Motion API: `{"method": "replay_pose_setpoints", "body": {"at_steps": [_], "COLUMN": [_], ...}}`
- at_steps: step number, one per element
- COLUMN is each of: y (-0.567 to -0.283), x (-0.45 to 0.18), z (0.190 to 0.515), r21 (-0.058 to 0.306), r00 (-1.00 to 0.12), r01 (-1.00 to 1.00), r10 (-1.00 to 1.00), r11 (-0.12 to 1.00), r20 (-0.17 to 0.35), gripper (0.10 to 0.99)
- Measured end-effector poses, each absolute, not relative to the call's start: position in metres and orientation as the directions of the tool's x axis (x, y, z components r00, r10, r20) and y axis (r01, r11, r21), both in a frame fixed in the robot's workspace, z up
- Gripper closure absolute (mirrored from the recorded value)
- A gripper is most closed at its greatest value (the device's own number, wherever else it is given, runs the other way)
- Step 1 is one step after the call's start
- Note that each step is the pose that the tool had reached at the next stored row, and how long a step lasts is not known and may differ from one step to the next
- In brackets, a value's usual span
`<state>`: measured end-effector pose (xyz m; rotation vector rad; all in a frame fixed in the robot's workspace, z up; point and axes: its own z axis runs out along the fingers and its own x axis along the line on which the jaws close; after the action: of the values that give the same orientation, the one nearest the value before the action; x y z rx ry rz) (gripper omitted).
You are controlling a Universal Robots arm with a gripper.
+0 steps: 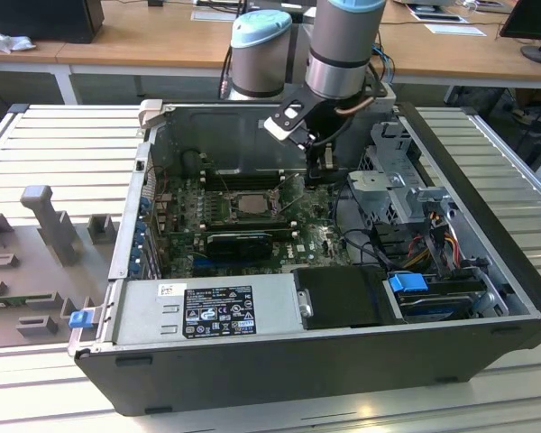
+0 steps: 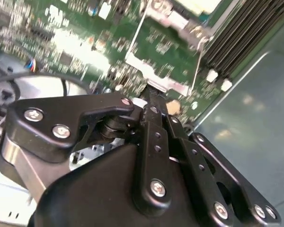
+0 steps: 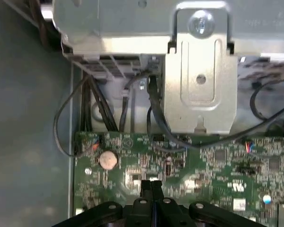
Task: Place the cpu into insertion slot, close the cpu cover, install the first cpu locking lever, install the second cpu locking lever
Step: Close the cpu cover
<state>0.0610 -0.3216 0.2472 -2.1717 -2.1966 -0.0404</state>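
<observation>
One gripper (image 1: 327, 171), fingers (image 3: 146, 191) pressed together with nothing between, hangs over green motherboard (image 1: 311, 242), at 2 o'clock from insertion slot (image 1: 224, 207) in exterior view. cpu (image 1: 250, 204) lies flat inside slot, face up; square, no long axis.

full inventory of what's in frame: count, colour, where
PC case: 1, black, open, on the table.
table: 1, pale grey, slatted, under the case.
fixture: 1, grey, on the table, the exterior view's left.
motherboard: 1, green, case floor.
insertion slot: 1, silvery, mid-motherboard.
memory slots: several, black, beside the insertion slot.
power supply: 1, grey, case's near edge.
drive cage: 1, silver, the exterior view's right.
coin battery: 1, pale, on the motherboard near the gripper.
cables: several, black, by the motherboard's edge.
arm: 1, silver and pale blue, above the case.
gripper: 1, black, shut, just over the motherboard.
</observation>
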Motion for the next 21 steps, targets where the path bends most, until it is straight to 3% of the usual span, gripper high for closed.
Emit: {"method": "replay_pose_setpoints", "body": {"at_steps": [15,21], "y": [-0.322,-0.322], "x": [0.010,0.003], "z": [0.245,0.229], "r21": [-0.028,-0.028], "r00": [-0.011,-0.022], "r01": [1.000,0.999], "r10": [0.998,0.998], "r11": [0.013,0.024], "r20": [0.056,0.056], "gripper": [0.980,0.980]}}
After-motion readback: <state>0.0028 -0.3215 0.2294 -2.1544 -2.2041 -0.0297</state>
